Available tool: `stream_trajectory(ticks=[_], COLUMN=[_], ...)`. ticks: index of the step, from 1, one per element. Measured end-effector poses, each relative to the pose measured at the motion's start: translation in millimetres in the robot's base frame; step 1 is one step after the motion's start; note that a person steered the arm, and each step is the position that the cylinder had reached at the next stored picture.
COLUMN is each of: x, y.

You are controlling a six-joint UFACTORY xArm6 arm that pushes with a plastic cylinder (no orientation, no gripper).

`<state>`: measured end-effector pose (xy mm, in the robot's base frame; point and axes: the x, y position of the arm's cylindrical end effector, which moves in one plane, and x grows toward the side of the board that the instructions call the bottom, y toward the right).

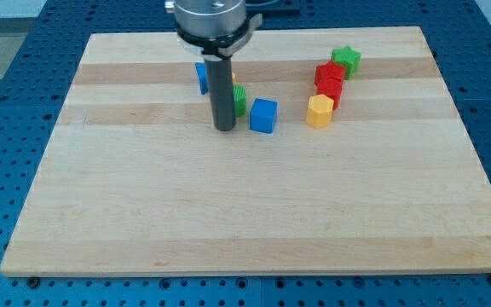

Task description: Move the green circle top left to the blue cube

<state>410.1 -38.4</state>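
The blue cube (263,116) sits on the wooden board (245,213) near its upper middle. The green circle (239,101) lies just to its upper left, mostly hidden behind my rod; only its right edge shows. My tip (224,128) rests on the board just left of the green circle and left of the blue cube, a short gap from the cube.
Another blue block (201,78) is partly hidden behind the rod at the upper left. At the upper right sit a green star (346,60), two red blocks (329,74) (330,89) and a yellow hexagon-like block (319,111).
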Motion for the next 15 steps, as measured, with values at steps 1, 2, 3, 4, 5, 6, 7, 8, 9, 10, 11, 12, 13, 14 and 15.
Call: stream_trajectory(ticks=[1, 2, 3, 4, 5, 6, 7, 8, 9, 10, 11, 12, 13, 14, 15], x=[0, 0, 0, 11, 22, 13, -8, -25, -34, -34, -34, -34, -34, -34, -34], y=[22, 41, 43, 16, -47, -88, -85, -61, -37, -28, -25, -20, -18, -8, 5])
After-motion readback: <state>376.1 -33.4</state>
